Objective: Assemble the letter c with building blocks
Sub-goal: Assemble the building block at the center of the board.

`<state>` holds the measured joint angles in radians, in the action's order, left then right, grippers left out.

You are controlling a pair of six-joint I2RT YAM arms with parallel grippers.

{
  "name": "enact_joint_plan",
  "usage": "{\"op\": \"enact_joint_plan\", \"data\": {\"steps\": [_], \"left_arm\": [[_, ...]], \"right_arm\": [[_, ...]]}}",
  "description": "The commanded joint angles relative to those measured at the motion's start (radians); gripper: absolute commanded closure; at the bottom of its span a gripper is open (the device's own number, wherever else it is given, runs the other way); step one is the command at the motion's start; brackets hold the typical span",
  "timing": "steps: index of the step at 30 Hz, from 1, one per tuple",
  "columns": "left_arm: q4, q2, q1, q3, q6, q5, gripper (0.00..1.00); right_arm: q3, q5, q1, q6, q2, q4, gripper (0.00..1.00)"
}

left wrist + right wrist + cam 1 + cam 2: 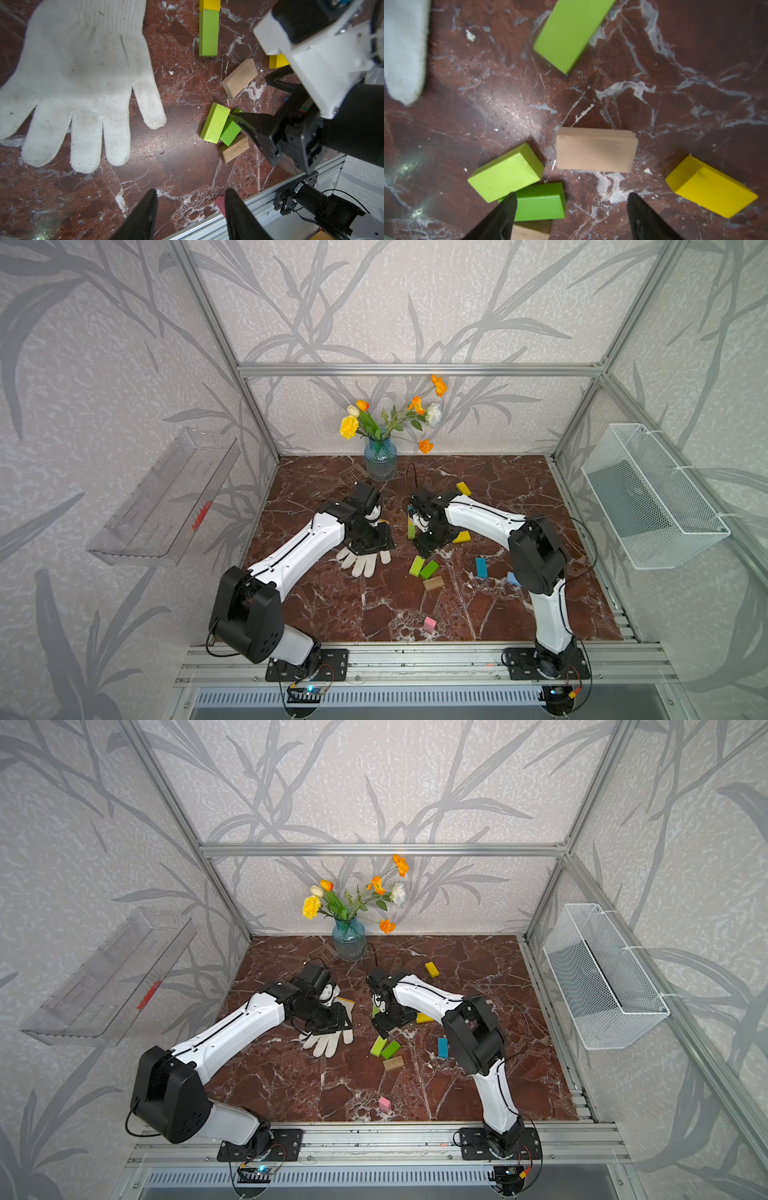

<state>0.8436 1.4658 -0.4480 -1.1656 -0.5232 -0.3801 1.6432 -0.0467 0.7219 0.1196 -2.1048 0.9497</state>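
Note:
The building blocks lie scattered on the marble table [332, 614]. A long green block [208, 33] touches a yellow one [209, 4] end to end. A pale wood block [596, 149] lies flat between a light green block [506, 172] and a yellow block [710, 187]. A darker green block [539, 202] leans on a brown wood block [234, 148]. My right gripper [571, 207] hovers open over this cluster, holding nothing. My left gripper [191, 199] is open and empty above bare marble beside the white glove [79, 83]. A pink block [429, 624] lies near the front edge.
A blue block [481, 567] and a light blue one [513, 578] lie by the right arm; another yellow block [463, 488] lies farther back. A flower vase [380, 460] and brown spatula [352, 475] stand at the back. A wire basket [652, 497] hangs on the right wall.

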Motion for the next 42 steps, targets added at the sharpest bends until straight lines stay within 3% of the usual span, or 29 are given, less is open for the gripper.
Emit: {"op": "enact_joint_plan", "data": {"steps": [1, 12, 24, 42], "left_arm": [[0.008, -0.040, 0.015, 0.016, 0.019, -0.012, 0.47], [0.001, -0.038, 0.026, 0.026, 0.020, -0.032, 0.47], [-0.008, -0.033, 0.034, 0.032, 0.017, -0.036, 0.47], [0.001, -0.034, 0.035, 0.031, 0.014, -0.036, 0.47]], "right_arm": [[0.036, 0.022, 0.004, 0.053, -0.031, -0.010, 0.17], [0.036, 0.084, 0.004, 0.133, -0.029, -0.045, 0.17], [0.137, 0.076, 0.001, 0.032, -0.069, 0.033, 0.18], [0.109, 0.080, 0.001, 0.011, -0.090, 0.047, 0.20]]}}
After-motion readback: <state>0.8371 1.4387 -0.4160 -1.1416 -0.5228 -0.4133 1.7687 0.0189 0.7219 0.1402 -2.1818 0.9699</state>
